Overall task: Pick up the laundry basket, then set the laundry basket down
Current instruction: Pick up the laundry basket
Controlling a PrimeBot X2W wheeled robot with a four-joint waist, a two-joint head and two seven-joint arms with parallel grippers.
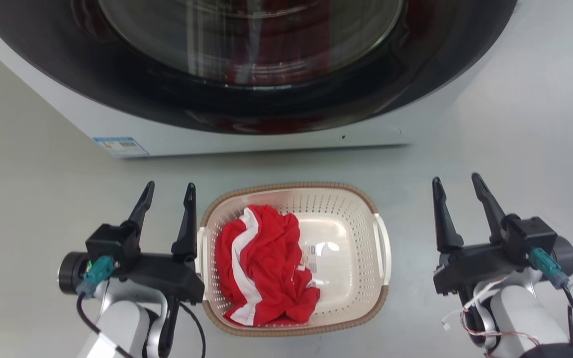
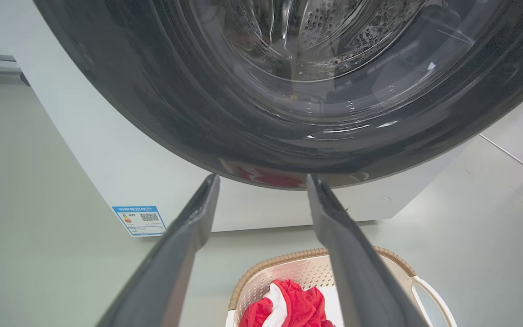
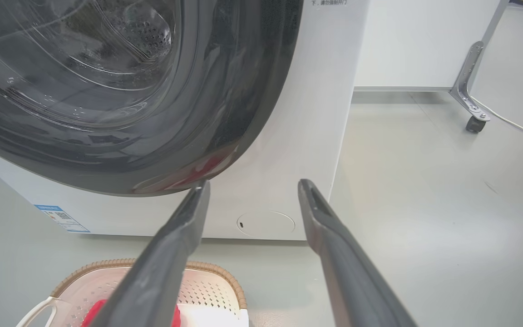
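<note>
The pale grey floor (image 1: pixel 33 199) runs under everything. On it, at 12 o'clock in the head view, stands the white washing machine (image 1: pixel 132 130), its round dark door (image 1: pixel 286 107) shut and throwing back a red gleam (the glass shows the drum behind it in both wrist views).

The laundry basket (image 1: pixel 291 187) sits on the floor at 6 o'clock from the door, upright and close in front of the machine, with its white side handles at 9 and 3 o'clock.

The left pincer (image 1: pixel 170 185) is at 9 o'clock from the basket, its fingers apart and pointing toward 12 with nothing between them. Its inner finger is just beside the basket's left handle (image 1: pixel 200 248); whether they touch cannot be told. The right pincer (image 1: pixel 455 177) is at 3 o'clock, also spread and empty, and well apart from the right handle (image 1: pixel 382 247).

A crumpled red and white cloth (image 1: pixel 266 263) fills the basket's 9 o'clock half.

A small blue label (image 1: pixel 120 145) is stuck low on the machine's front, at 10 o'clock from the basket.
</note>
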